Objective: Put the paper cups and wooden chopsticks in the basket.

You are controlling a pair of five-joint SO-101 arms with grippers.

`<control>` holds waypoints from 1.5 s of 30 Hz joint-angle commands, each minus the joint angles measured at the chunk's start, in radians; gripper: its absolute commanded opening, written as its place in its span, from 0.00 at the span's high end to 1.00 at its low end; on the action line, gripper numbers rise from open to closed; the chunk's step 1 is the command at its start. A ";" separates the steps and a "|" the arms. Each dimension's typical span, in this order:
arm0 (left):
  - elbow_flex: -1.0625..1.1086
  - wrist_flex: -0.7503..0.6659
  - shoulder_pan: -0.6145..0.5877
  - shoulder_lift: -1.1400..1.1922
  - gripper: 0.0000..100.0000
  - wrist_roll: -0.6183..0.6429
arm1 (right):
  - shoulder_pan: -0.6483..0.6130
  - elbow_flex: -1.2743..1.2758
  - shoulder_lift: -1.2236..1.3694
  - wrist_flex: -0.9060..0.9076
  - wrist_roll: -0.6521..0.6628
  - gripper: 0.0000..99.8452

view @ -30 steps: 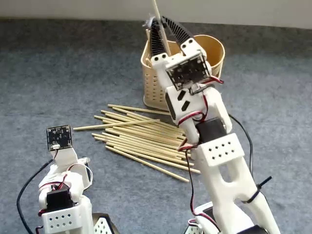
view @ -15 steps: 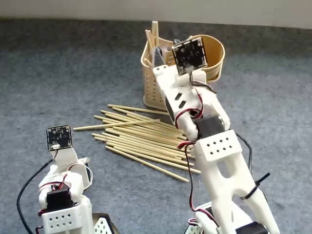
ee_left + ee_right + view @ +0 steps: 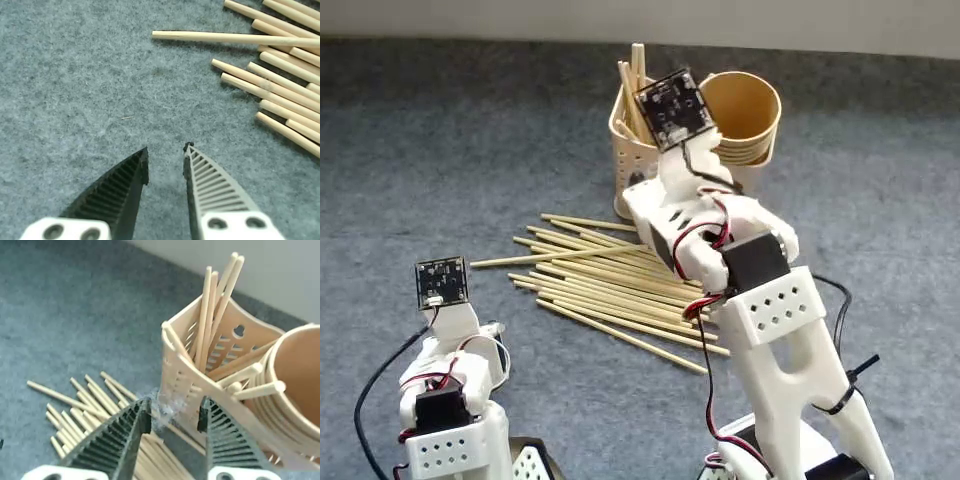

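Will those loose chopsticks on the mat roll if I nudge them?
Probably stiff and light: the chopsticks are thin, straight wooden rods. Being round, they could roll, though the fuzzy mat likely damps that. Lying packed side by side, one may drag neighbours.

The slotted basket (image 3: 632, 188) is cream, paper cups (image 3: 748, 108) tan, chopsticks (image 3: 610, 285) pale, carpet (image 3: 440, 150) grey.

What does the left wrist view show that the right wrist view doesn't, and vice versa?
Left wrist: the open left hand over bare carpet. Right wrist: the open right hand close to the basket, which holds upright chopsticks and stacked cups. Both: loose chopsticks lying on the carpet.
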 commanded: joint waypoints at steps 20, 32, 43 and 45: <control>0.021 0.003 -0.005 0.002 0.87 -0.002 | -0.308 0.335 0.183 -0.022 0.005 0.84; 0.021 0.003 -0.005 0.002 0.87 -0.002 | -0.338 0.386 0.380 -0.143 0.069 0.88; 0.021 0.003 -0.005 0.002 0.87 -0.002 | -0.338 0.384 0.489 -0.200 0.069 0.88; 0.021 0.003 -0.005 0.002 0.87 -0.002 | -0.338 0.384 0.507 -0.203 0.071 0.88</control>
